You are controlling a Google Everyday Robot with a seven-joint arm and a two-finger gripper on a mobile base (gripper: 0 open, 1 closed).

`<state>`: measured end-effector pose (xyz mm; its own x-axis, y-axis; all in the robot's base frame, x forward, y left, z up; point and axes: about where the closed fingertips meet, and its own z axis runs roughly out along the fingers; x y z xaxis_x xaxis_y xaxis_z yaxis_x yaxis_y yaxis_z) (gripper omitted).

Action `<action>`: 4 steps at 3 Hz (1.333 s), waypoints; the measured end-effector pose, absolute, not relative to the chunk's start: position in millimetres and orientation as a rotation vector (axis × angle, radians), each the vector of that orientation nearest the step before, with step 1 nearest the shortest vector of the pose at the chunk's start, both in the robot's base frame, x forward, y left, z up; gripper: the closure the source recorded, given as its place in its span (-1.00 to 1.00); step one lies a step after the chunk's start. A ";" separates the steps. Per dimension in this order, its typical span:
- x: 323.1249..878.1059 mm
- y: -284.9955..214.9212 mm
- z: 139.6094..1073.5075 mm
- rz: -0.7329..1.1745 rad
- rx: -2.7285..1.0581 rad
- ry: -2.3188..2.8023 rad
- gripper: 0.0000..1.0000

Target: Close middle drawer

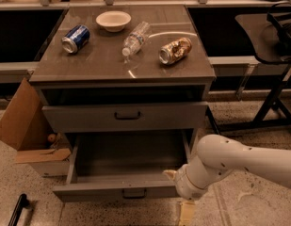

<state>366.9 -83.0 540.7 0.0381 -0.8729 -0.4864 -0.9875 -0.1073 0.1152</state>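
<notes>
Standing open: the middle drawer [102, 190], pulled well out of the cabinet [201, 86] in the lower centre of the frame, with a small dark pull [134, 192] at the middle of its low front panel.
Drawer above: the top drawer [88, 117] is shut, its taller front flush with the cabinet.
Gripper: the gripper [178, 194] hangs right of lower centre, at the right end of the open drawer's front panel. It is spread open and holds nothing. One cream fingertip [170, 174] is at the panel's top edge; I cannot tell if it touches.
Arm: the white arm [239, 161] reaches in from the right edge.
Cabinet top: a blue can [75, 38] lies at the left, a white bowl [113, 20] at the back, a clear bottle [135, 37] in the middle and a gold can [175, 51] at the right.
Floor at left: a cardboard box [20, 124] sits just beside the cabinet.
</notes>
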 end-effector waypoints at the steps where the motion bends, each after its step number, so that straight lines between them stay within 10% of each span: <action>1: 364.5 -96.0 512.9 0.659 -2.073 1.924 -1.00; 3: 360.6 -109.6 480.2 0.660 -2.078 1.960 -1.00; 4: 358.0 -114.0 476.5 0.652 -2.077 1.969 -0.63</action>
<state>358.0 -114.0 476.5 0.0118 -0.8939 -0.4481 -0.9846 -0.0885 0.1505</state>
